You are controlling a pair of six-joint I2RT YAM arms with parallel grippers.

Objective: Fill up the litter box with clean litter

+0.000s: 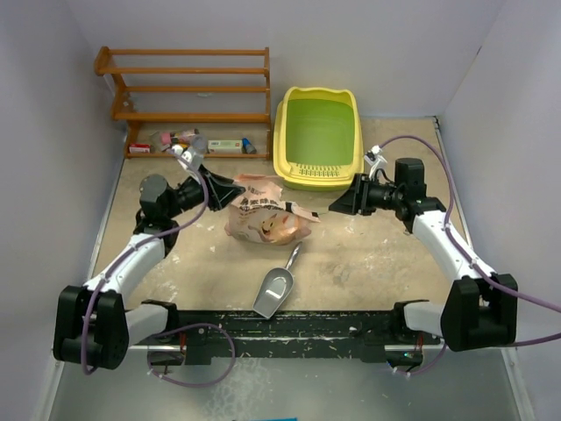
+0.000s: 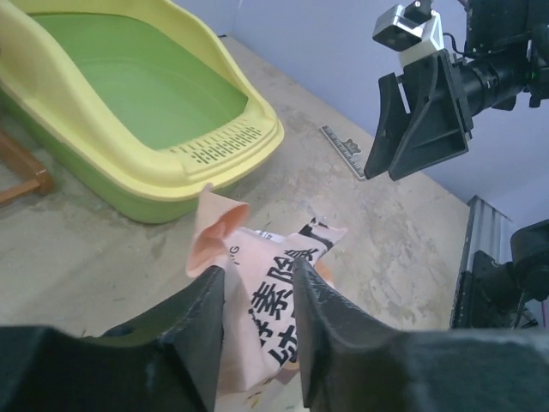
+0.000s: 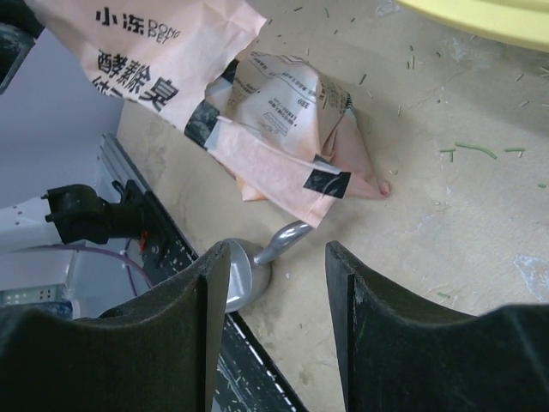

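Observation:
The yellow litter box (image 1: 286,132) with its green floor stands at the back centre, and its slotted lip (image 2: 225,142) shows in the left wrist view. No clean litter shows in any view. A pink printed bag (image 1: 266,219) lies in front of the box. My left gripper (image 1: 235,189) is at the bag's left end, open, with the bag's torn top flap (image 2: 262,283) lying between its fingers (image 2: 202,318). My right gripper (image 1: 337,204) hovers right of the bag, open, with nothing between its jaws (image 3: 276,257). Under it the bare table shows.
A grey metal scoop (image 1: 274,289) lies on the table near the front, also seen past my right fingers as the scoop (image 3: 249,270). A wooden shelf rack (image 1: 188,88) with small items in it stands at the back left. A black rail (image 1: 289,324) runs along the near edge.

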